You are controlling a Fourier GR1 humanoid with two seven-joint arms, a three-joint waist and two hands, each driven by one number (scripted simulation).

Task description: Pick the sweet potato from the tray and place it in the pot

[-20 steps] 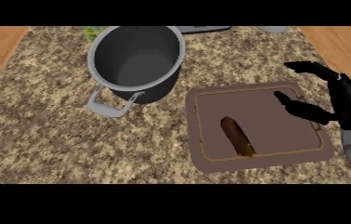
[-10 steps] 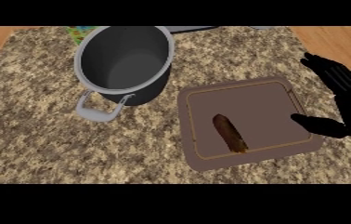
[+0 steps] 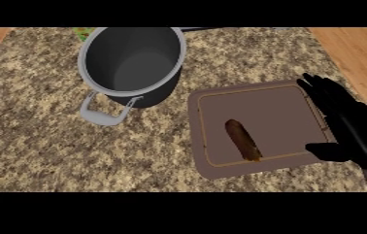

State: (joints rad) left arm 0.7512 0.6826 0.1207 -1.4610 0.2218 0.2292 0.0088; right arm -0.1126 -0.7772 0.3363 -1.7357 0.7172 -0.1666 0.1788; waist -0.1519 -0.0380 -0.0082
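Observation:
A brown sweet potato lies on the lower middle of a brown tray at the right of the granite counter. A dark grey pot with a light grey handle stands open to the tray's upper left. My right hand hovers over the tray's right edge, open, fingers stretched upward and thumb pointing left toward the sweet potato, a short gap apart from it. The left hand does not show.
A green object peeks out behind the pot's upper left rim. A wooden strip borders the counter at the upper right. Bare granite spreads left of the tray and below the pot.
The view has shifted, so the pot and tray sit further left in the picture. My right hand has come lower along the tray's right edge, with its thumb near the tray's lower right corner.

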